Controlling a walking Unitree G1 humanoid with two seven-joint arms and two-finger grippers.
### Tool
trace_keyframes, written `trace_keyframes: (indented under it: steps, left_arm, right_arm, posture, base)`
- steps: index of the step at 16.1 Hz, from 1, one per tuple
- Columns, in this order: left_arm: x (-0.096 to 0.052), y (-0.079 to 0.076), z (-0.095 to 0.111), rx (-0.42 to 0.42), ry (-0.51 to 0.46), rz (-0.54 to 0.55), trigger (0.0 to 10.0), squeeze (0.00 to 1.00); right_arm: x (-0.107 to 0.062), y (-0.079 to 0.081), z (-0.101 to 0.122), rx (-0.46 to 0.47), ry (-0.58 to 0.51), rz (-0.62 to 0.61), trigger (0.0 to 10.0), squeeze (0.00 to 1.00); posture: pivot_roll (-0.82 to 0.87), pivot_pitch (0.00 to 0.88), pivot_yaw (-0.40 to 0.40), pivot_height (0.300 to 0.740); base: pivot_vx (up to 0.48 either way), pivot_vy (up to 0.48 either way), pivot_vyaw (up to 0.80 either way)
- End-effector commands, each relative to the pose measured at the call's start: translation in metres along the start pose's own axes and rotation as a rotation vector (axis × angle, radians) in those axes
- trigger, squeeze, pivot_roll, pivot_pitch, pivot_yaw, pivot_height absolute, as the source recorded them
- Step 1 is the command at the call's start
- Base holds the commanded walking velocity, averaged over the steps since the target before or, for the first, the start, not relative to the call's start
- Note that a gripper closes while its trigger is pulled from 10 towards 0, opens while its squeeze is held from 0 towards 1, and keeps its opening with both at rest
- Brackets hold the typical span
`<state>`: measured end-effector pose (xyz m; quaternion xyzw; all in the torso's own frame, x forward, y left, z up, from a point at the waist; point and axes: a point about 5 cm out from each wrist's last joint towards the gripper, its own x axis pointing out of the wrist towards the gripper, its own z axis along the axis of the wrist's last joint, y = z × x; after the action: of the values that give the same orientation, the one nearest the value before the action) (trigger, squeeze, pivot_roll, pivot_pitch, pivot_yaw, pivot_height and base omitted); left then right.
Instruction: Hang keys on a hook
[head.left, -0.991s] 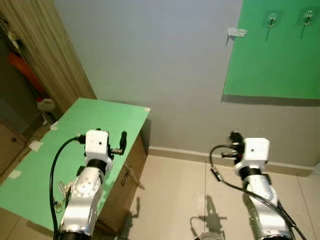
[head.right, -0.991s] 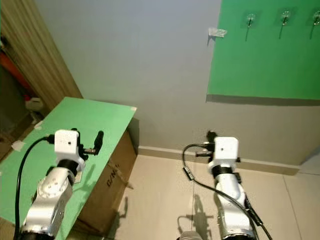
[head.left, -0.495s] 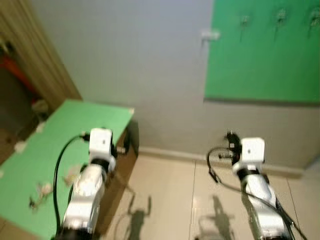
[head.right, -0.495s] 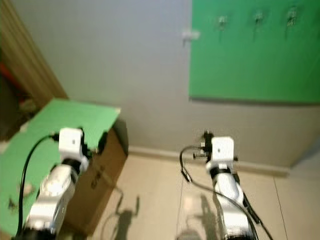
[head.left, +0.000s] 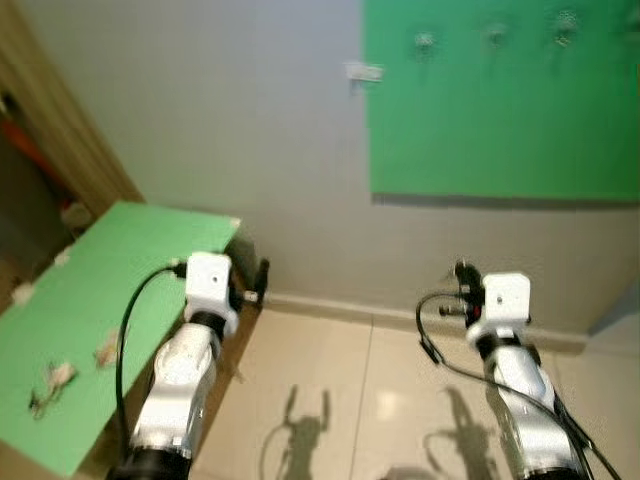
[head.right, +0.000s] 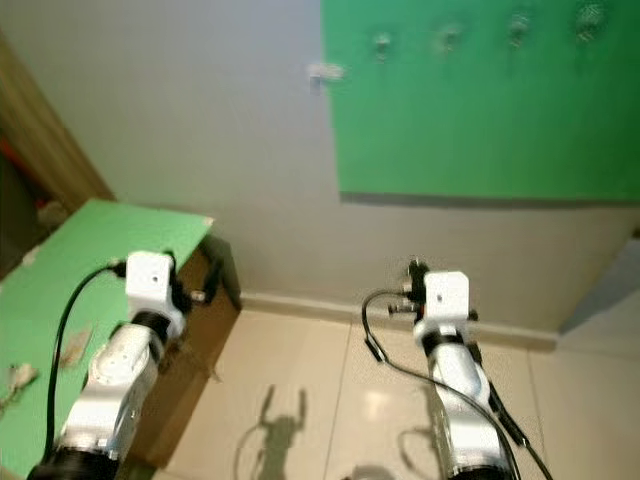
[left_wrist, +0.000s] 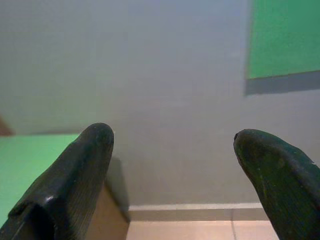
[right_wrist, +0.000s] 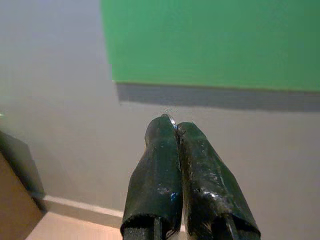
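Note:
A pale, blurred key bunch and a flat tan patch lie on the green tabletop (head.left: 120, 260) at the left. Several small hooks (head.left: 495, 33) stick out near the top of a green board (head.left: 500, 130) on the grey wall, ahead and to the right. My left gripper (left_wrist: 172, 137) is held out past the table's far corner, open and with nothing between its fingers (left_wrist: 80, 170). My right gripper (right_wrist: 172, 122) is raised over the floor and points at the wall under the board. It is shut, fingers (right_wrist: 157, 165) pressed together, and no keys show in it.
The tabletop rests on a cardboard box (head.right: 190, 345). A white skirting board (head.left: 330, 305) runs along the wall above a beige tiled floor (head.left: 320, 400). A wooden panel (head.left: 60, 120) and dark clutter stand at the far left. A scrap of tape (head.left: 363, 71) sticks beside the board.
The whole picture has slid left, so the camera has turned right: more of the board and its hooks shows. Both arms keep their pose.

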<state>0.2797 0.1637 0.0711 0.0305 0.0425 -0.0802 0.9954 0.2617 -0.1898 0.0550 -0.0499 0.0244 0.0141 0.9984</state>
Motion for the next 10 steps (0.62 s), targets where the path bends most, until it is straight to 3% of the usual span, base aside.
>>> trace_keyframes:
  steps: [1, 8, 10]
  left_arm:
    - [0.003, 0.006, 0.003, 0.027, -0.003, 0.004, 10.0, 0.0]
    - [0.012, 0.005, 0.005, 0.038, -0.005, -0.016, 10.0, 0.0]
    - [0.013, 0.005, 0.006, 0.025, -0.005, -0.023, 10.0, 0.0]
  right_arm:
    - [0.002, 0.006, 0.002, 0.012, -0.007, 0.017, 0.0, 0.0]
    - [0.003, 0.003, -0.001, 0.013, 0.008, 0.014, 0.0, 0.0]
    - [0.002, 0.003, 0.0, -0.005, -0.006, 0.01, 0.0, 0.0]
  posture:
    - [-0.25, 0.0, 0.15, 0.74]
    - [-0.26, 0.0, 0.141, 0.74]
    - [-0.26, 0.0, 0.144, 0.74]
  base:
    - [0.0, 0.0, -0.74]
    - [0.0, 0.0, -0.74]
    - [0.0, 0.0, -0.28]
